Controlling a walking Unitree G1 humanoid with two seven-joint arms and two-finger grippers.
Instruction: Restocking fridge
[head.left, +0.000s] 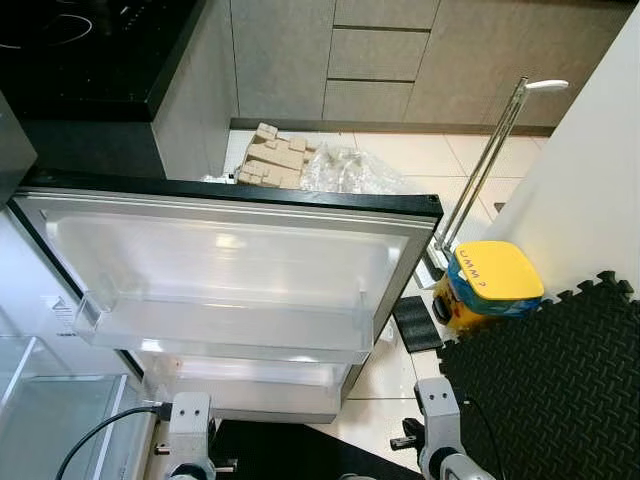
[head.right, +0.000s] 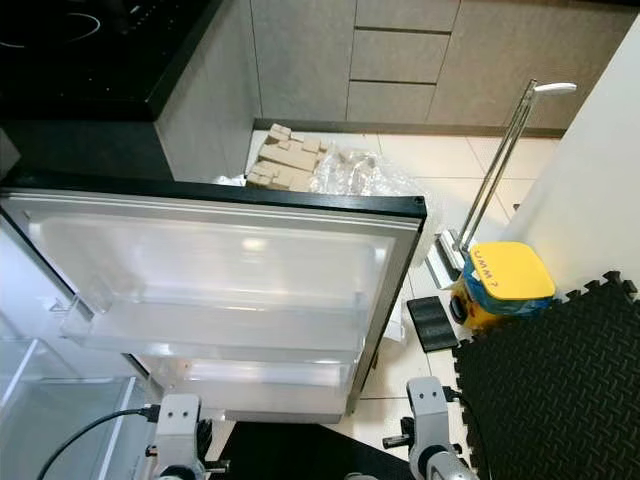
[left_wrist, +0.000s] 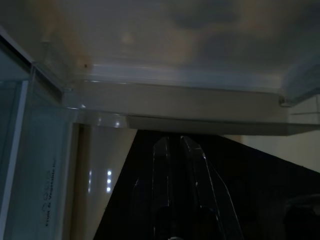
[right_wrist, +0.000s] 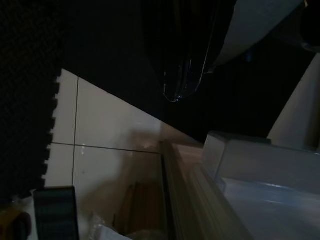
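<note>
The fridge door (head.left: 230, 198) stands open in front of me, seen from above. Its clear upper door shelf (head.left: 220, 330) and the lower one (head.left: 250, 378) hold nothing. Part of the fridge's inside, with a glass shelf (head.left: 50, 420), shows at the lower left. My two arms hang low, the left wrist (head.left: 190, 420) in front of the door's inner side and the right wrist (head.left: 437, 410) beside its free edge. In the dim left wrist view my left gripper (left_wrist: 174, 142) is shut and empty in front of the door's shelves. My right gripper (right_wrist: 175, 95) is also shut and empty, over the floor by the door.
A yellow-lidded tub (head.left: 492, 282) and a small black pad (head.left: 413, 322) sit on the tiles right of the door. A black foam mat (head.left: 560, 385) covers the floor at the right. Cardboard pieces (head.left: 275, 160) and crumpled plastic (head.left: 345, 170) lie beyond the door, near grey drawers (head.left: 380, 50).
</note>
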